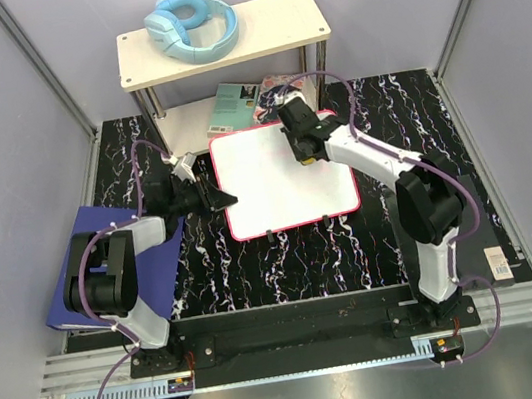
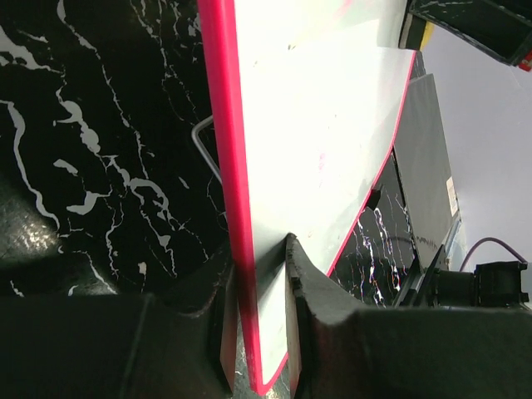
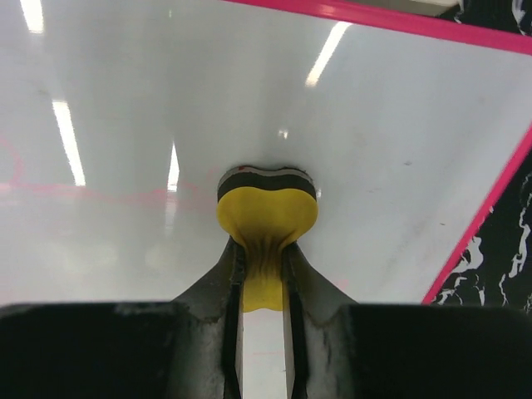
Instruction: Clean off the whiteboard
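Observation:
The whiteboard point(image 1: 279, 182), white with a pink-red frame, stands tilted on a stand on the black marbled table. My left gripper point(image 1: 217, 197) is shut on its left edge; in the left wrist view the frame point(image 2: 224, 125) runs between my fingers point(image 2: 320, 299). My right gripper point(image 1: 306, 156) is shut on a yellow foam eraser point(image 3: 266, 220) with a black felt face, pressed on the board point(image 3: 399, 125) near its upper middle. Faint pink marker traces point(image 3: 100, 195) remain left of the eraser.
A cream shelf point(image 1: 220, 35) with blue headphones point(image 1: 190, 24) stands behind the board, books point(image 1: 236, 105) under it. A blue binder point(image 1: 160, 262) lies under the left arm. Grey walls close in on both sides.

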Action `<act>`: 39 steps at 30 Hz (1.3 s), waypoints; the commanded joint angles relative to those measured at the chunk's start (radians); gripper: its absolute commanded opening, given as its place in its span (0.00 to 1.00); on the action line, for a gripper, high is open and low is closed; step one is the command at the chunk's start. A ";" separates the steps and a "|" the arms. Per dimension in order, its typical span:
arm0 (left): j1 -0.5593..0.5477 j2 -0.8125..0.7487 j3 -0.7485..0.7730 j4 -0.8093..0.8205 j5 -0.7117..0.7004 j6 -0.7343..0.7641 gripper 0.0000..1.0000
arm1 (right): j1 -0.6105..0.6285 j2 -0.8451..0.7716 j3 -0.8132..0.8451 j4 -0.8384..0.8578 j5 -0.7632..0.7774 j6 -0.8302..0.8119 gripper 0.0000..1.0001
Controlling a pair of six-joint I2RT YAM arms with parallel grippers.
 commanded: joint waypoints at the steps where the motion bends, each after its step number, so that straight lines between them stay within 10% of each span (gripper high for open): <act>1: -0.023 0.026 -0.014 -0.070 -0.124 0.122 0.00 | 0.118 0.124 0.089 -0.008 -0.105 -0.008 0.00; 18: -0.045 0.014 -0.013 -0.088 -0.134 0.136 0.00 | 0.250 0.480 0.682 -0.256 0.014 -0.024 0.00; 39: -0.043 0.005 -0.019 -0.091 -0.147 0.136 0.00 | 0.011 0.142 0.125 -0.030 0.171 0.051 0.00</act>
